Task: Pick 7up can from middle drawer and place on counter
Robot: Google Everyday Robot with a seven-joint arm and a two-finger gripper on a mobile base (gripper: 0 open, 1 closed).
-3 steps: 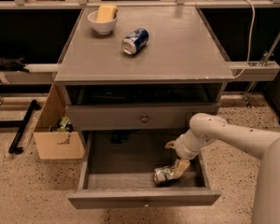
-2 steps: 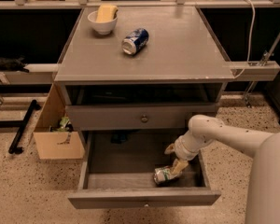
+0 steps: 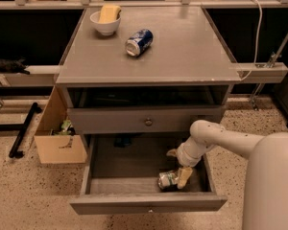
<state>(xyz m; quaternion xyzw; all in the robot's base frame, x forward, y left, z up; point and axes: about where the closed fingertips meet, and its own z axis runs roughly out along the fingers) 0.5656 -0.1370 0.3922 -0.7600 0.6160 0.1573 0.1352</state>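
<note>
Silvery with a green and white label, the 7up can (image 3: 167, 180) is lying on its side on the grey floor of the open middle drawer (image 3: 132, 166), toward the drawer's 5 o'clock corner and close behind its front board. The pincer (image 3: 183, 174) is hanging low inside the drawer at the end of the white arm (image 3: 221, 140), sitting right against the can's 3 o'clock end. It is spread wide, not closed on the can. The can's long axis is running roughly along the 9-to-3 line, nearly parallel to the drawer front, with one pale end seemingly facing about 8 o'clock. The grasp is looking like the step in hand. Doing it well is calling for a grip across the round body near mid-length, since a can lying this way is likely to roll toward 12 or 6 o'clock if nudged. The lift is needing to clear the knobbed drawer front (image 3: 148, 121) overhanging at 12 o'clock. On the table (image 3: 187, 51), the bare 3 o'clock half is looking safest, well apart from the blue can (image 3: 139, 41) and the white bowl (image 3: 105, 24).
</note>
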